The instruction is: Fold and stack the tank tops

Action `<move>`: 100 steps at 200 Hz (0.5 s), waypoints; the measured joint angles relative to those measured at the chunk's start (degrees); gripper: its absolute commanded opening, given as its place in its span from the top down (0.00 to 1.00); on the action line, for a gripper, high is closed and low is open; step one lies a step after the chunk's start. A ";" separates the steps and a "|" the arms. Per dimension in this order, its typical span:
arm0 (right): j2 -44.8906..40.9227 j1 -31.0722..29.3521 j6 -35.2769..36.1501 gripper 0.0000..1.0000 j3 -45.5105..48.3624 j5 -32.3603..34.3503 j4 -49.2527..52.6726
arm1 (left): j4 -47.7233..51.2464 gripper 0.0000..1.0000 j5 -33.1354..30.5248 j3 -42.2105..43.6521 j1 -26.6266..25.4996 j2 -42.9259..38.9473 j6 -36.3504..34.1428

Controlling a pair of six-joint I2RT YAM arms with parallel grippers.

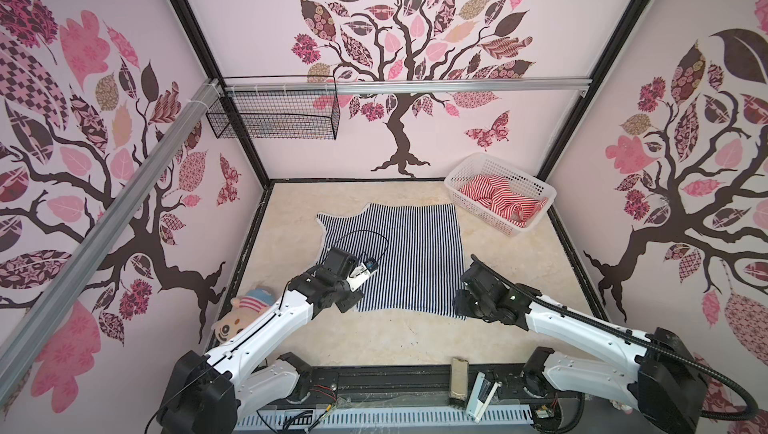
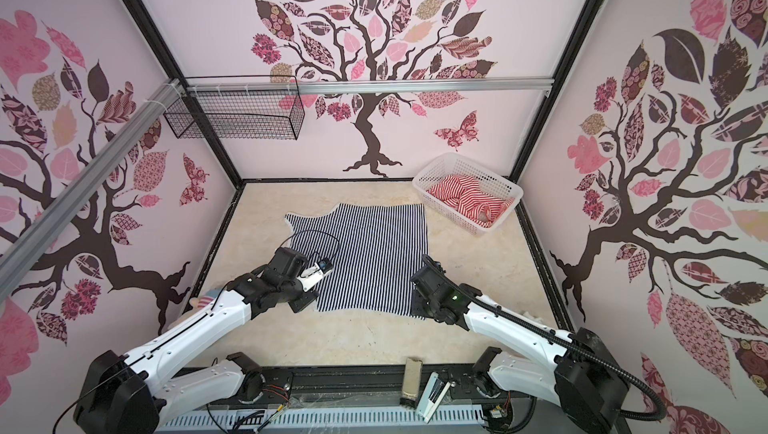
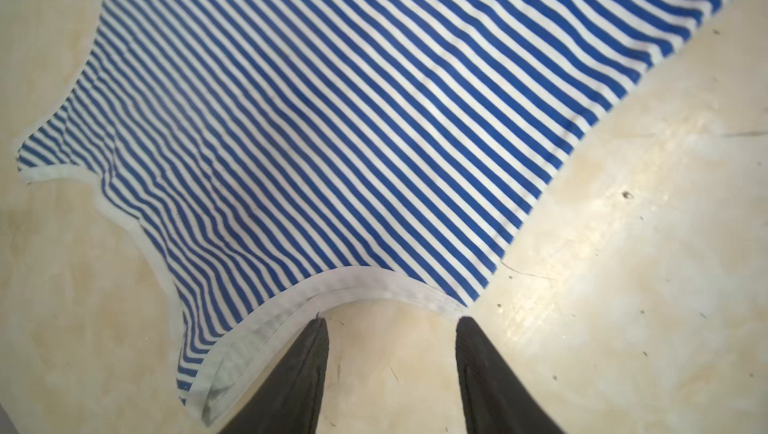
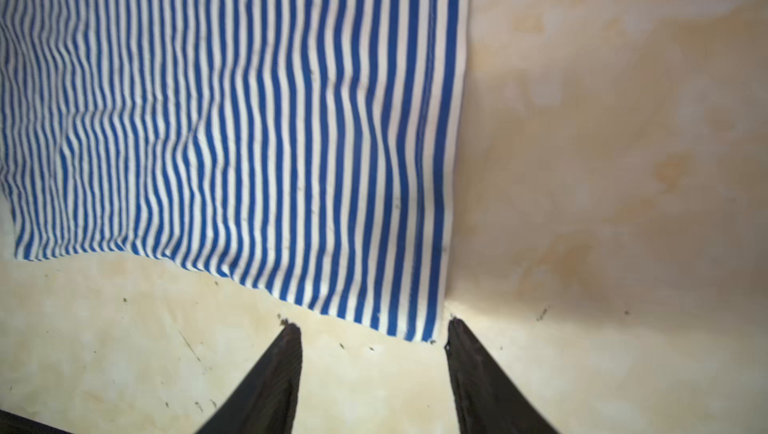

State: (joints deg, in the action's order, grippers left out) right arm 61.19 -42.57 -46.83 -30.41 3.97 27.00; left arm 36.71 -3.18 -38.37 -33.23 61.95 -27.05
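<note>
Progress looks early. In both top views the navy-striped tank top [image 1: 415, 253] [image 2: 374, 253] lies spread flat and single-layered in the middle of the counter [image 1: 395, 336], with no fold in it. The red-striped tank top [image 1: 498, 199] [image 2: 465, 199] sits crumpled inside the white basket [image 1: 480, 211] at the far right corner, well apart from the navy one. Both arms reach down to the navy top's near edge, one at each near corner, but these views hide their tips.

Left wrist view: the left jaws stand moderately apart and empty. Their tips are just short of the curved whitish trim [image 3: 365, 282] of the navy top [image 3: 332, 120] and grip nothing.

Right wrist view: the right jaws are likewise parted and empty. The hem corner [image 4: 419, 328] of the navy top [image 4: 249, 120] lies just ahead of the gap, flat on the counter.

By my judgement nothing is folded yet. Still to do are folding the navy top, fetching and folding the red one, and stacking the two.
</note>
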 measured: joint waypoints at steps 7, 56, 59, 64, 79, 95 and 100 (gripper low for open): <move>-1.18 0.00 -0.81 0.42 1.31 -0.48 -0.02 | -0.42 0.48 -0.70 0.81 -0.94 0.00 -0.42; -3.32 0.00 -3.78 0.52 3.50 -1.55 -1.14 | -4.04 0.52 -4.52 4.63 -4.72 2.29 -2.86; -3.10 0.00 -3.82 0.52 3.48 -1.60 -1.20 | -4.15 0.52 -4.48 4.66 -4.76 2.36 -2.95; -2.60 0.00 -3.93 0.53 3.48 -1.66 -1.49 | -4.39 0.52 -4.50 4.68 -4.85 2.58 -3.02; -0.61 0.00 -4.31 0.57 3.48 -1.68 -1.95 | -5.38 0.54 -4.52 4.70 -4.92 3.32 -3.28; 1.25 0.00 -4.46 0.60 3.48 -1.66 -2.03 | -6.32 0.57 -4.52 4.74 -4.92 4.33 -3.63; 1.60 0.00 -4.42 0.61 3.48 -1.66 -2.01 | -6.56 0.58 -4.50 4.76 -4.94 4.63 -3.80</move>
State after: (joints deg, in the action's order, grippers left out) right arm 62.78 -42.57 -51.24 -26.94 2.31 24.99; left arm 30.15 -7.68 -33.61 -38.17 66.59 -30.85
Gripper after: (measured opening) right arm 0.404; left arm 0.440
